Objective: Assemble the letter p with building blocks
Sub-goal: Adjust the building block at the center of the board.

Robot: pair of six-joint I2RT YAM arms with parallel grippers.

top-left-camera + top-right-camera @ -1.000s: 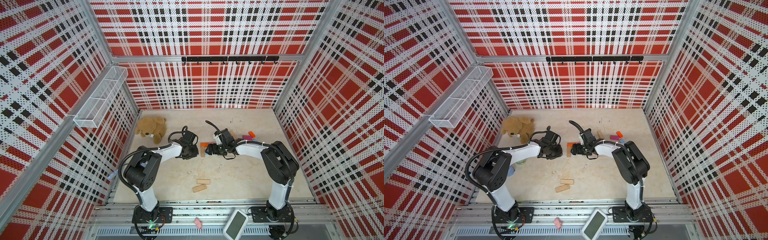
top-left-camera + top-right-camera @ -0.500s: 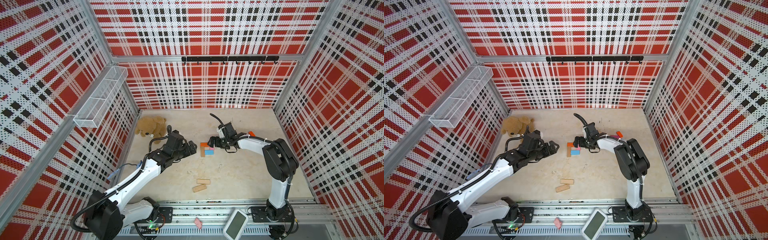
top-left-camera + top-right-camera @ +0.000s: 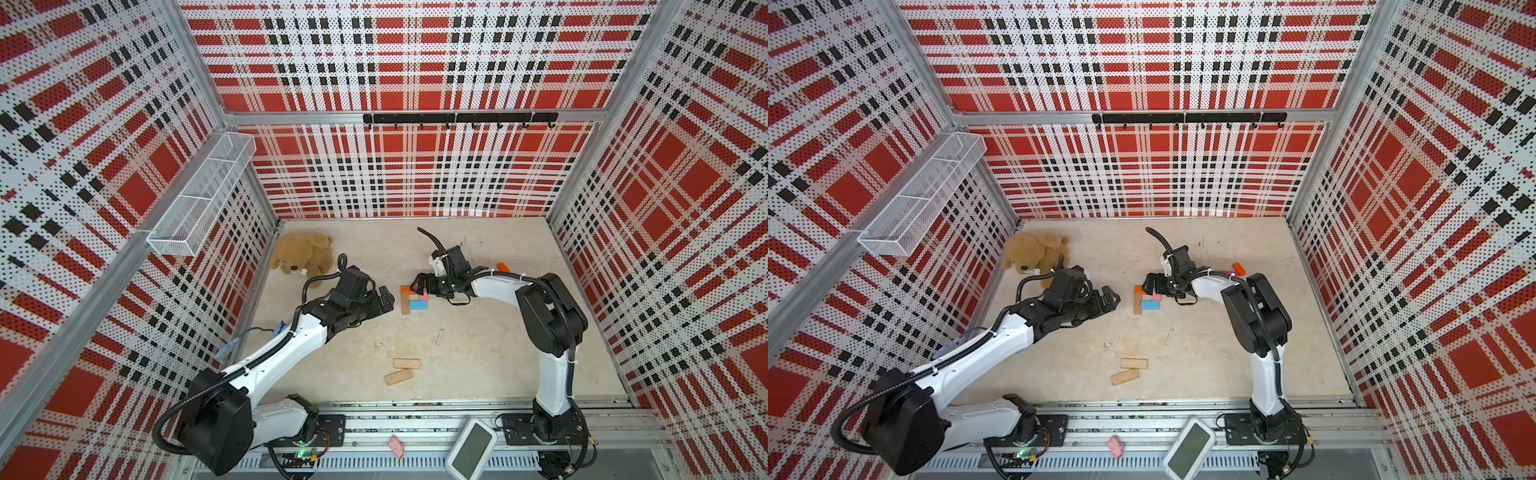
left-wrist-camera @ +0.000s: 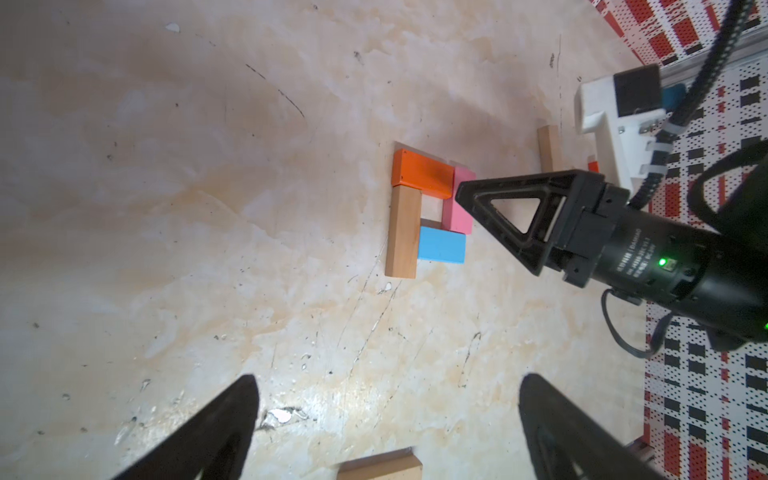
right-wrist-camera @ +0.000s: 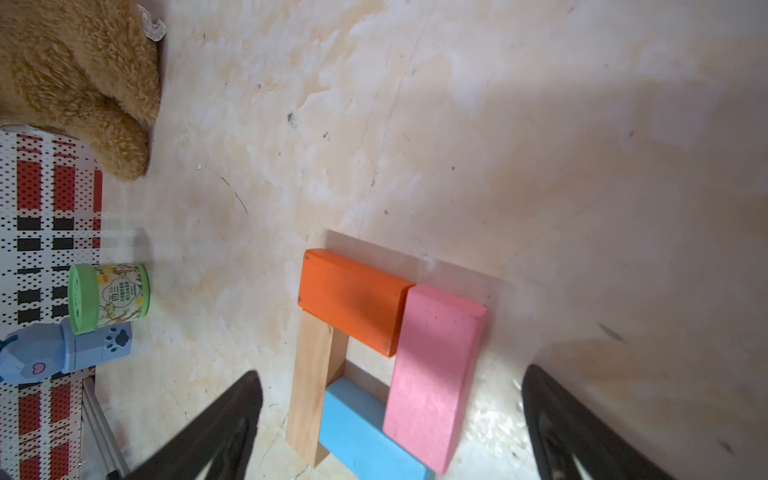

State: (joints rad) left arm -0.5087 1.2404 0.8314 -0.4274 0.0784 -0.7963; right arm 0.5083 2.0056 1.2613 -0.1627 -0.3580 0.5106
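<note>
Since a second ago your left arm point(image 3: 274, 353) has backed right off the tan stem block point(image 3: 405, 305), with its shoulder swung out toward the side wall. Your right arm point(image 3: 498, 286) has eased back a bit too.

Biggest first: the table point(image 3: 478, 345) is a scuffed beige slab, and the stem lies flat near its middle, running front to back. The left arm stretches low across the table from the left of the stem, and the right arm bends in from its right. The teddy bear point(image 3: 303, 257) slumps well off to the stem's far left, by the wall.

Your left gripper point(image 3: 384, 300) sits left of the stem, apart from it, jaws spread wide with nothing in them. Your right gripper point(image 3: 419, 286) hangs just right of the stem, also spread wide and empty. I can't tell if a tip touches anything. The green-lidded tub point(image 5: 108, 297) is well off from the stem, against the plaid wall.

Now the P itself:
- **Top:** the orange block point(image 4: 422, 172) caps the stem's far end, touching it and sticking out to the right.
- **Bottom of the loop:** the blue block point(image 4: 441, 245) butts against the stem's right side about halfway along.
- **Closing side:** the pink block point(image 4: 457, 203) runs parallel to the stem, joining orange and blue, with a small gap left inside.

Two loose tan blocks point(image 3: 403, 370) lie close together well in front of the stem. A spare orange block point(image 3: 502, 267) peeks out well to the stem's right, behind the right arm.
</note>
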